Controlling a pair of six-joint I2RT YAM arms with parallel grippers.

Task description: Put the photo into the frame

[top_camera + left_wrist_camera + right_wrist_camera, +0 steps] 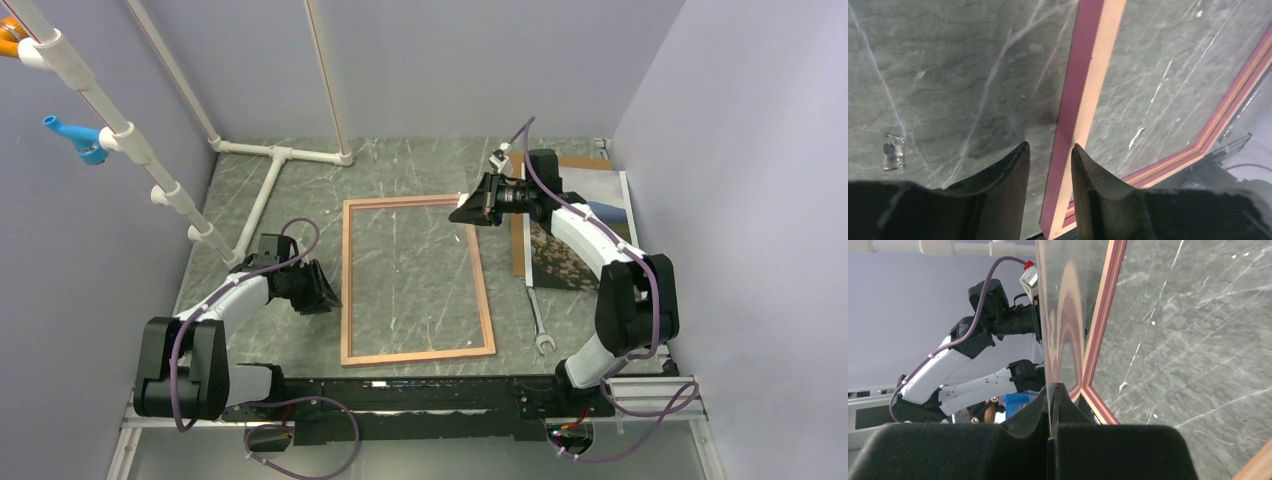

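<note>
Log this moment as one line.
left gripper: open, over left rail of thin pinkish light-wood frame | right gripper: shut on clear sheet | landscape paper photo: right of frame

- The top external camera sits high and well back from the near rail of the frame [347, 290]. It faces forward and down and takes in the whole frame from afar.
- The left wrist camera looks down past the left gripper [1050, 150], close above the frame's left rail and near-left corner.
- The right wrist camera, rolled sideways, skims low past the right gripper [1052, 387] at the frame's far-right corner.
- All three views share the frame.
</note>
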